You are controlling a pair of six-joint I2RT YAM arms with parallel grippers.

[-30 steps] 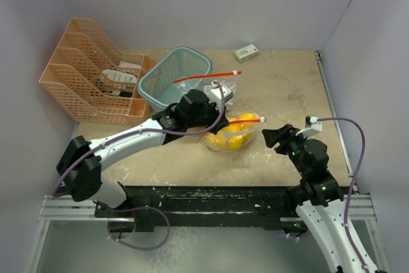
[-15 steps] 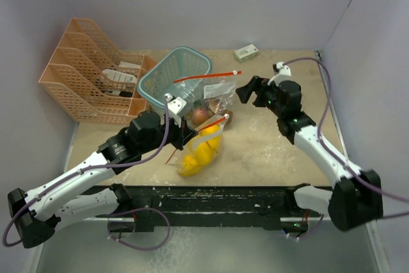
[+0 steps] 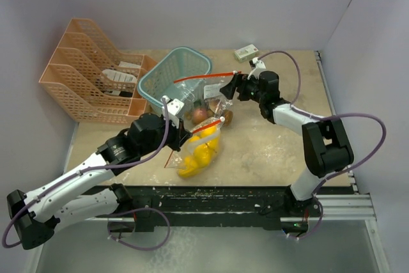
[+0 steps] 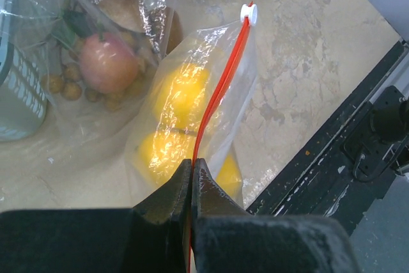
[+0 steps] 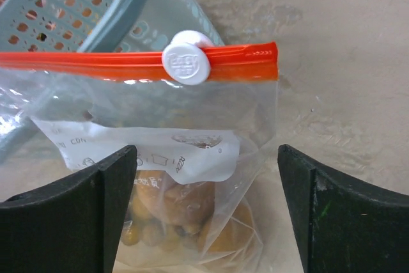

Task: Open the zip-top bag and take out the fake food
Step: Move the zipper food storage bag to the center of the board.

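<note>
Two clear zip-top bags with orange zip strips lie mid-table. My left gripper [image 3: 185, 133] is shut on the zip strip [image 4: 220, 84] of the near bag [image 3: 199, 151], which holds glossy yellow fruits [image 4: 179, 97]; its white slider [image 4: 248, 12] sits at the strip's far end. The far bag [image 3: 208, 99] holds a red piece [image 4: 105, 62], a grape cluster [image 4: 64, 84] and brown pieces [image 5: 185, 202]. My right gripper [image 3: 229, 87] is open, its fingers [image 5: 118, 187] on either side of this bag's corner, just below its white slider [image 5: 186, 65].
A teal basket [image 3: 176, 71] stands right behind the far bag and shows in the right wrist view [image 5: 77, 4]. An orange file rack [image 3: 96, 75] stands at far left. A small white-green box [image 3: 246, 52] lies at the back. The table's front edge [image 4: 332, 139] is close to the near bag.
My right arm swung from the near right across to the far bag's slider end. My left arm moved to the left, holding the yellow-fruit bag by its strip.
</note>
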